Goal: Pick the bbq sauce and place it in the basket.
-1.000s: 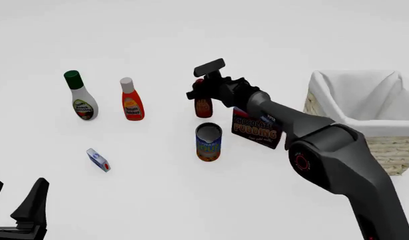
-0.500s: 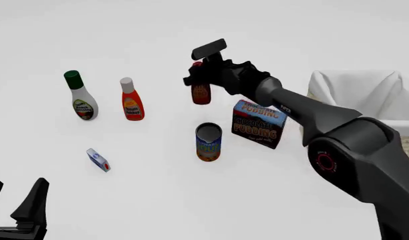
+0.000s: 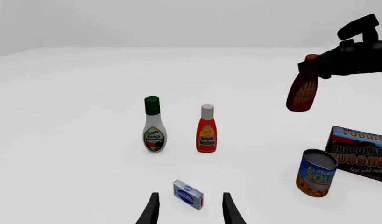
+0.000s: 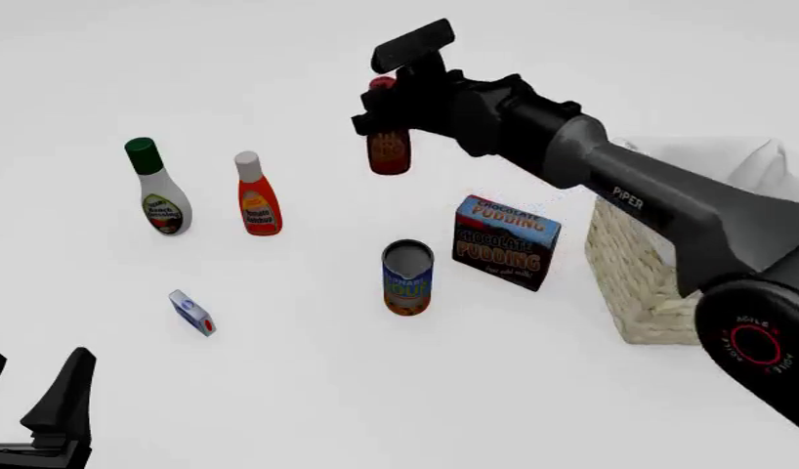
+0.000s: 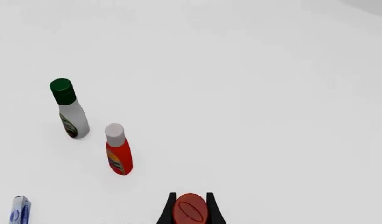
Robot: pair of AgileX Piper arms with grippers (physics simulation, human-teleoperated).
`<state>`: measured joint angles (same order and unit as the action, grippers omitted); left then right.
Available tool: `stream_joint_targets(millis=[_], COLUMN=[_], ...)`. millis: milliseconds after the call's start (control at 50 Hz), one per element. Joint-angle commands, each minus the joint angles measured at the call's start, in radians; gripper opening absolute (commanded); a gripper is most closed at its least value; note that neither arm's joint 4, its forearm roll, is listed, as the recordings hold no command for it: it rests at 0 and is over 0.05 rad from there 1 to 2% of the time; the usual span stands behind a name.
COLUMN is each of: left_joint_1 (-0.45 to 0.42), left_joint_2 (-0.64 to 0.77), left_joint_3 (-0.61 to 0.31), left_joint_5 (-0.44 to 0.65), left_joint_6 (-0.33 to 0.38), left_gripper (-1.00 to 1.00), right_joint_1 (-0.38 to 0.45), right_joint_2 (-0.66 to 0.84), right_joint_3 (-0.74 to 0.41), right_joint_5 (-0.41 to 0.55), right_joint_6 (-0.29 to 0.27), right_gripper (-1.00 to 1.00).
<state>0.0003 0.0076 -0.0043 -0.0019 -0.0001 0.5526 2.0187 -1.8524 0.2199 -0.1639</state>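
White, featureless tabletop [image 4: 309, 391] fills every view. Nearest the camera, the left claw [image 4: 35, 405] sits idle low at the front edge with its fingers spread, gripping nothing; in its own wrist view a small blue-and-white box [image 3: 188, 194] lies just ahead of it.

Further out stand a soup can [image 4: 407, 278] and a chocolate pudding box [image 4: 507, 241], with the green-capped white bottle [image 4: 154, 186] and white-capped orange-red bottle [image 4: 256, 193] off to the left.

Beyond these, the right claw [image 4: 384, 107] is clenched on the bbq sauce [image 4: 389, 151] near its red cap, and the bottle hangs clear of the tabletop, roughly upright, its dark reddish-brown body and orange-yellow label facing the camera.

So the pick looks done. What remains, by my judgement, is the carry rightward to the basket [image 4: 634, 283], whose woven straw wall shows at the right, largely hidden behind the arm, and then the release inside it.
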Motion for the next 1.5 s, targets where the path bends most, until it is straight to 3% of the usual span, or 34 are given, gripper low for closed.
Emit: stream_joint_targets(millis=[20, 760, 1500], left_joint_1=[0.0, 0.0, 0.0], left_joint_2=[0.0, 0.0, 0.0], left_joint_3=[0.0, 0.0, 0.0], left_joint_5=[0.0, 0.0, 0.0], left_joint_6=[0.0, 0.0, 0.0], left_gripper=[1.0, 1.0, 1.0], right_joint_1=[0.016, -0.132, -0.356], right_joint_2=[-0.131, -0.516, -0.72], right_joint_3=[0.059, 0.251, 0.372], right_joint_5=[0.02, 0.086, 0.128], right_joint_6=[-0.01, -0.047, -0.079], right_gripper=[-1.0, -1.0, -1.0])
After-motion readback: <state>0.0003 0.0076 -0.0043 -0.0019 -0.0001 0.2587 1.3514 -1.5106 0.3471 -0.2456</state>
